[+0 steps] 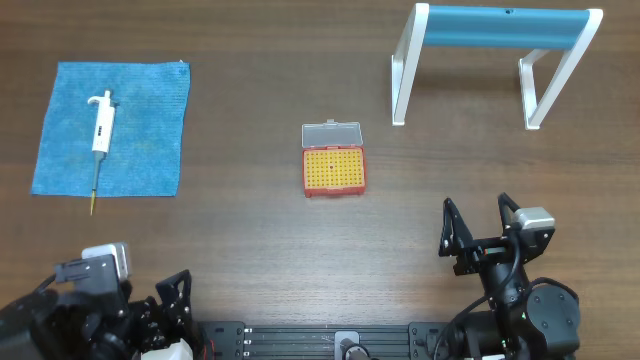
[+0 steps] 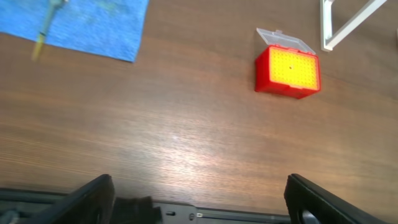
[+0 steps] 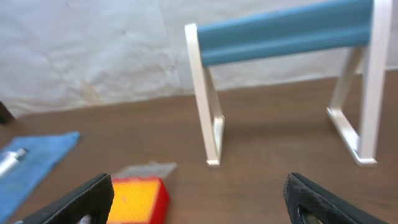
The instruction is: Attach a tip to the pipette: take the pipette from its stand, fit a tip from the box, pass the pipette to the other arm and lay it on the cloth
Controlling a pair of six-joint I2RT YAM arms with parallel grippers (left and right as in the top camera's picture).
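Blue cloth (image 1: 150, 160): flat by the table's (image 1: 250, 240) left edge, with the pipette (image 1: 101, 125) lying on it.
Pipette axis: far edge to near edge, its yellow tip toward the arms and poking just past the cloth's near hem.
Nearer arm: left, with the pipette ahead of it and well apart.
Left gripper (image 1: 178, 290): empty, fingers spread.
Right gripper (image 1: 478, 222): empty, fingers spread.
Tip box (image 1: 334, 172): mid-table, lid back.
Stand (image 1: 500, 28): far right corner.
Progress: the task looks finished.

I see a dark wood-grain worktop (image 1: 250, 250) with a soft sheen, a matt woven cloth (image 1: 140, 150), and a glossy plastic tip box (image 1: 334, 172).
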